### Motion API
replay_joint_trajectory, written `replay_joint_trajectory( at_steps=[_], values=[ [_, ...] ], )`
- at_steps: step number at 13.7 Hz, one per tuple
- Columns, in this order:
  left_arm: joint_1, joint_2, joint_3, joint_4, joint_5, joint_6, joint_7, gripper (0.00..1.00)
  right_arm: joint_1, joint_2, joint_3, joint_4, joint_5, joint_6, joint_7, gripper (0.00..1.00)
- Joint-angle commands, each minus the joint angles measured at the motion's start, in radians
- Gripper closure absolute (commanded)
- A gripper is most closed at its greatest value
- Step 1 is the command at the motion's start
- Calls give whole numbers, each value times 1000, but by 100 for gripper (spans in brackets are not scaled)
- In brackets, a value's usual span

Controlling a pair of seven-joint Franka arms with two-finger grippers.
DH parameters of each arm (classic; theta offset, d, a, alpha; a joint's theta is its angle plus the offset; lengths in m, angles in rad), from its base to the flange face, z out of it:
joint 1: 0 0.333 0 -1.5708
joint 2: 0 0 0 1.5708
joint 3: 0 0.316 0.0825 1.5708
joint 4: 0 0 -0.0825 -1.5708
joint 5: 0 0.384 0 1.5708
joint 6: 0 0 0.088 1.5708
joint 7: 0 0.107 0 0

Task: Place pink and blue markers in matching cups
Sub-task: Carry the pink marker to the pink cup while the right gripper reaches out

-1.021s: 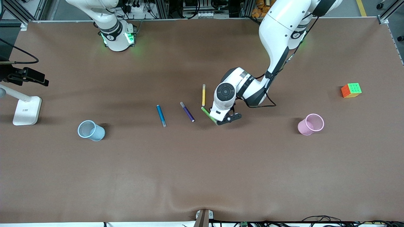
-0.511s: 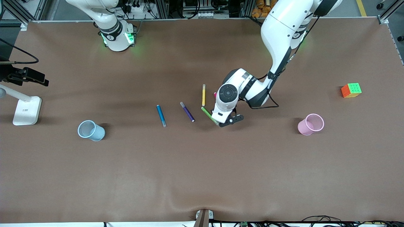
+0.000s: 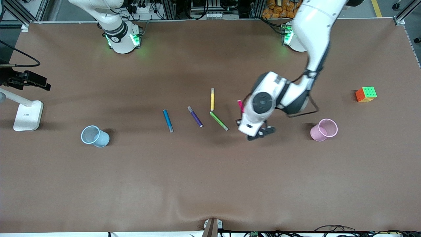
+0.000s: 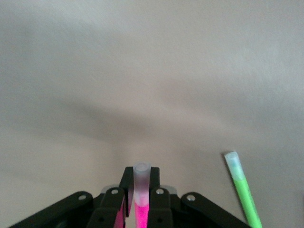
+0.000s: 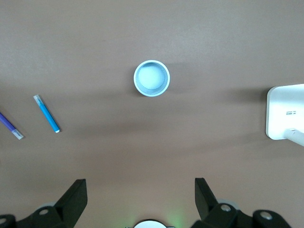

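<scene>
My left arm reaches from its base out over the middle of the table, elbow high, wrist bent down. My left gripper point(image 3: 252, 131) hangs in the air, fingers point(image 4: 157, 204) pinched tight on the pink marker point(image 4: 140, 195), which stands upright between them with its pale cap sticking past the tips. In the front view the marker's pink end point(image 3: 240, 106) shows beside my wrist. My right arm waits near its base, held high, wrist camera looking straight down. My right gripper point(image 5: 140, 199) has its fingers point(image 5: 76, 197) spread wide, nothing between them.
</scene>
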Motion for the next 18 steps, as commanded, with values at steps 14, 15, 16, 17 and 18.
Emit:
replay_joint_trajectory(
  at_steps=[14,15,16,17,18],
  values=[
    [313,-169,-6,46,542,-108,207,100,61,14,17,-9,2,15,-106,0],
    [342,-169,-14,41,549,-100,206,100,58,32,17,-7,9,18,-175,0],
    [355,-169,-14,32,552,-93,209,100,63,46,18,-5,17,27,-203,0],
    [376,-173,-15,26,553,-80,212,100,73,61,18,-7,34,43,-214,0],
    [387,-184,-14,7,555,-53,213,100,99,78,18,-9,40,61,-238,0]
  ],
)
